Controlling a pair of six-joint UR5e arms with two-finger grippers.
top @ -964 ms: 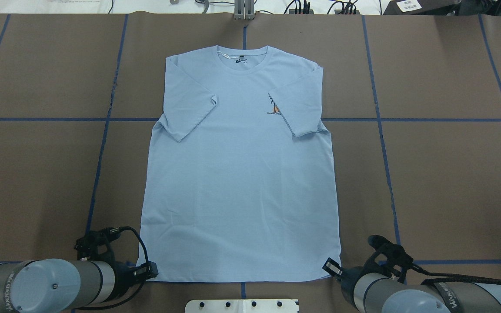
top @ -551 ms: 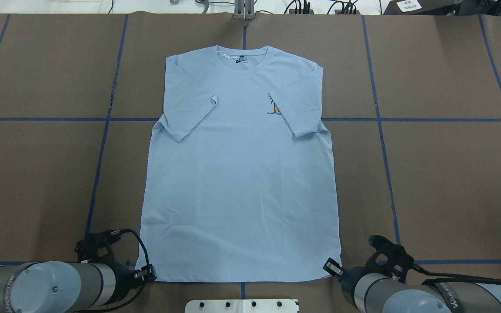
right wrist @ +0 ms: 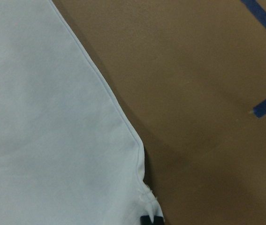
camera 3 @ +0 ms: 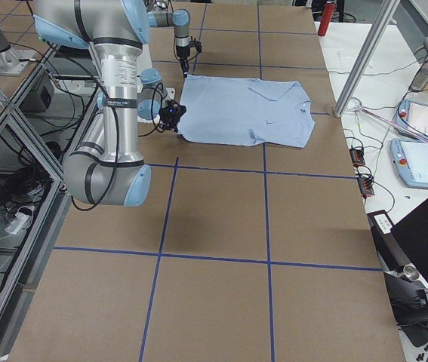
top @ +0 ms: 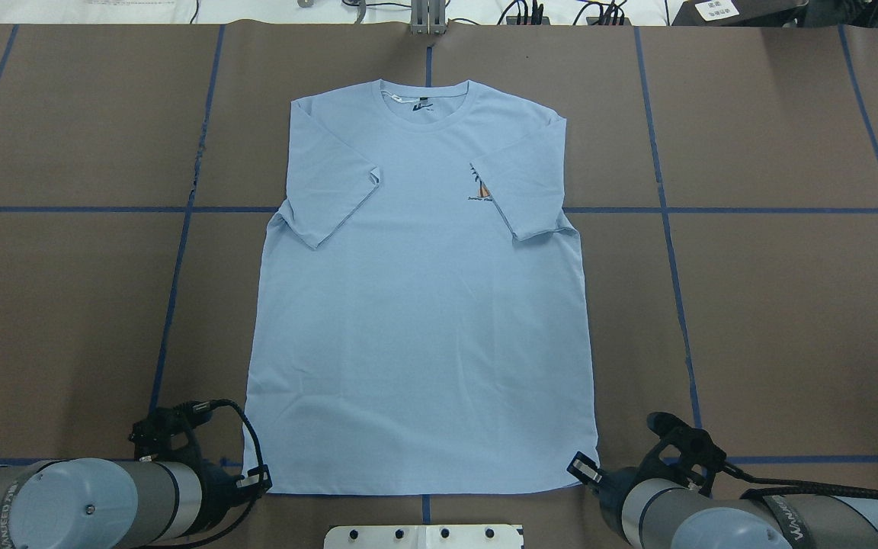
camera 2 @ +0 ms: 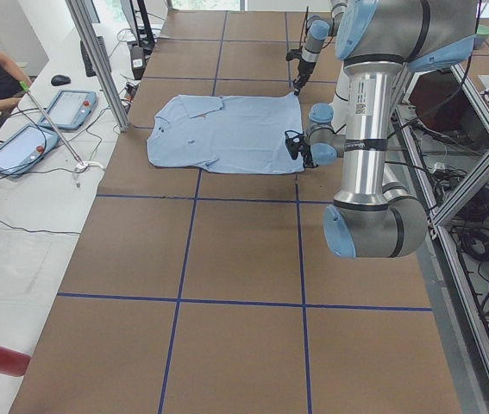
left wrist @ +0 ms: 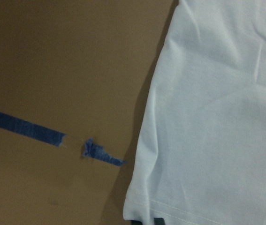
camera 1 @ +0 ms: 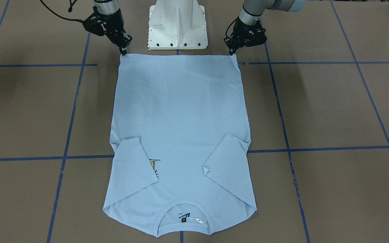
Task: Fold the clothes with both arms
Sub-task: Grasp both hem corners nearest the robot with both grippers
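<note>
Table [top: 789, 320] wide round T-shirt [top: 420, 320]; L gripper [camera 1: 231, 51], R gripper [camera 1: 123, 50] pinch hem corners.

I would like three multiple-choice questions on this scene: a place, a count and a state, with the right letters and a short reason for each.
1. Where on the T-shirt are the left pincer and the right pincer? A) collar B) corners of the hem C) chest print
2. How many sleeves are folded in over its body? A) none B) one C) two
3. How does it lie on the table? A) spread flat B) bunched up C) rolled up
Key: 1 B, each pincer sits at one hem corner. 2 C, both lie on the chest. 3 A, no heap or roll shows.
</note>
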